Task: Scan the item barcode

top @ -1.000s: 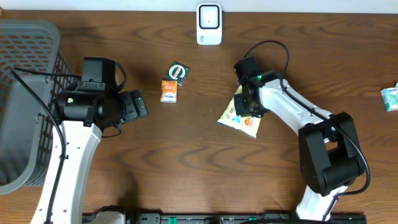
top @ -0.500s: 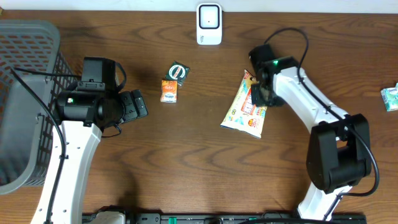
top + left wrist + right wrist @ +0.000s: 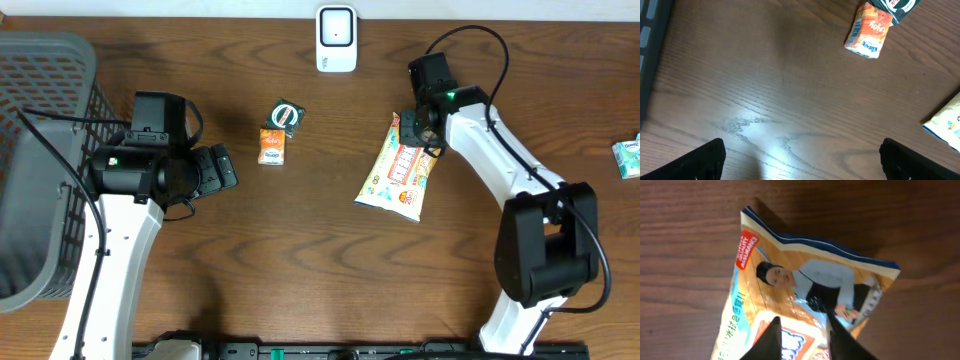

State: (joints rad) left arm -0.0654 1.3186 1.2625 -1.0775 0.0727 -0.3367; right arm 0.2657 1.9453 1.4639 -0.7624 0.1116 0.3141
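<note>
The item, a long snack bag (image 3: pixel 397 172), lies flat right of the table's centre with its printed face up. No barcode shows on it. My right gripper (image 3: pixel 419 130) sits at the bag's far end. In the right wrist view the snack bag (image 3: pixel 805 275) fills the frame, and my right gripper (image 3: pixel 802 325) has its jaws narrowed above the bag's face, holding nothing. A white scanner (image 3: pixel 336 38) stands at the back edge. My left gripper (image 3: pixel 216 168) hovers wide open over bare wood, far left of the bag; its fingers (image 3: pixel 705 160) hold nothing.
A small orange packet (image 3: pixel 271 146) and a green-and-black packet (image 3: pixel 287 114) lie between the arms. A grey mesh basket (image 3: pixel 40 150) fills the left side. A teal-and-white packet (image 3: pixel 627 155) sits at the right edge.
The bag went from bunched under my right gripper to lying flat. The right gripper moved toward the bag's far end, widening its jaws then narrowing them. The left arm stayed still.
</note>
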